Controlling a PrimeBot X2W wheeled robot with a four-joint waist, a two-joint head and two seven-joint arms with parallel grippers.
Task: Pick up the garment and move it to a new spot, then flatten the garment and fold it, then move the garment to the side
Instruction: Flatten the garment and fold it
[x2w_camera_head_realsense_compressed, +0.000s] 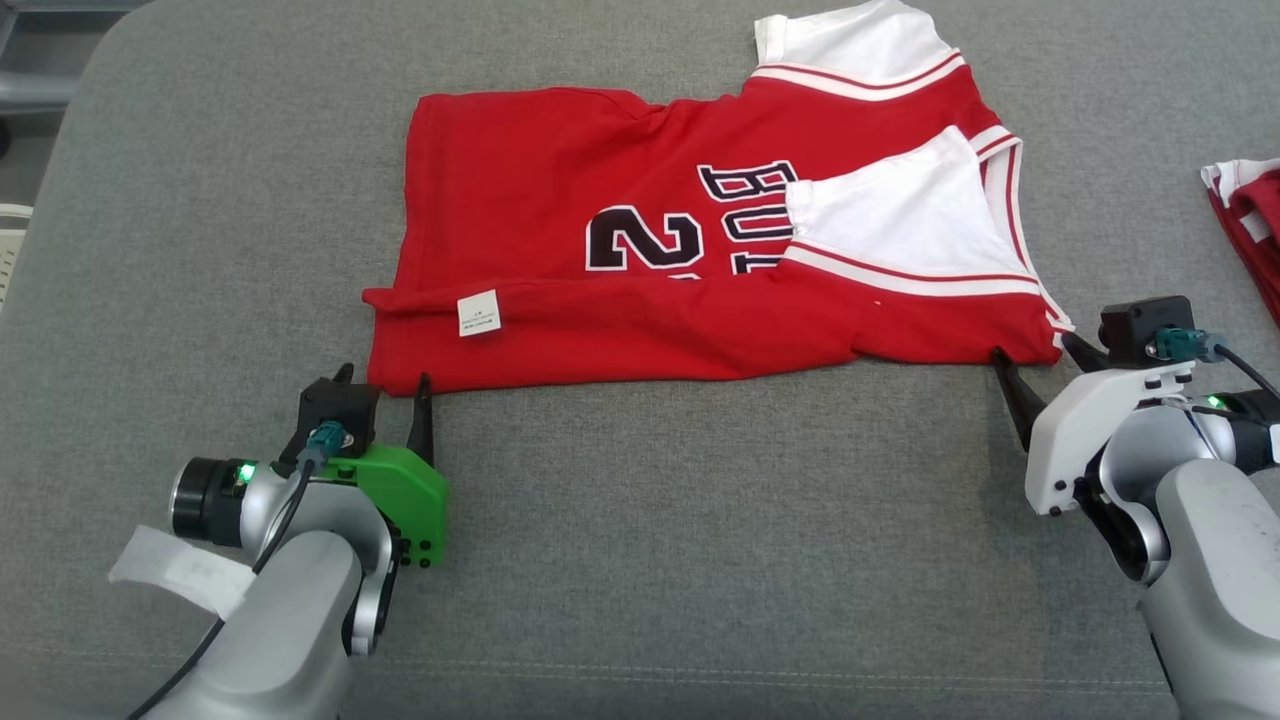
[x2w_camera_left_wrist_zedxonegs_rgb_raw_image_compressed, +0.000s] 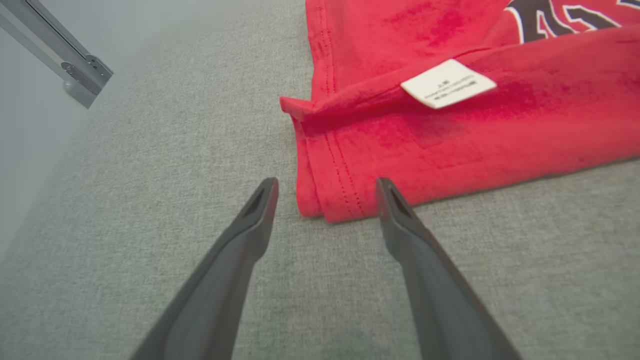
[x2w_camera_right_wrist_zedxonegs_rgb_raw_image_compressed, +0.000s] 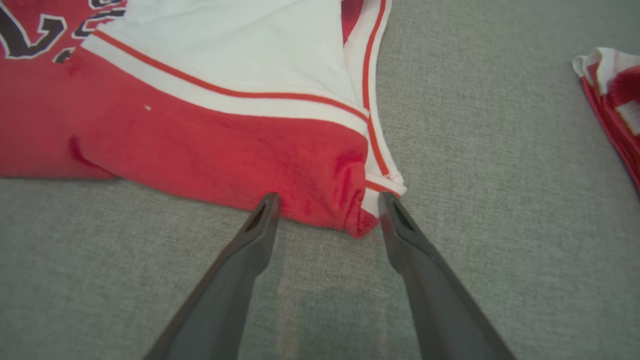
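Garment (x2w_camera_head_realsense_compressed: 560, 200) first: where is it lying?
- It is lying in the middle of the grey counter (x2w_camera_head_realsense_compressed: 700, 520), a red jersey with its near edge folded over onto itself.

What is the left tool (x2w_camera_head_realsense_compressed: 385, 378) doing?
- It is pointing at the near left corner, at the hem. Its fingers are standing wide apart, with the corner sitting between their tips, and it is pinching nothing.

And moving rightward?
- A white label (x2w_camera_head_realsense_compressed: 478, 312) is showing on the folded-over strip. Then comes dark lettering, then a white sleeve (x2w_camera_head_realsense_compressed: 900, 215) lying on top of the red.

The right tool (x2w_camera_head_realsense_compressed: 1033, 347)?
- It is pointing at the near right corner, fingers also spreading wide on either side of the striped edge, gripping nothing. Well apart, at the far right, another red-and-white cloth (x2w_camera_head_realsense_compressed: 1245, 215) is lying.
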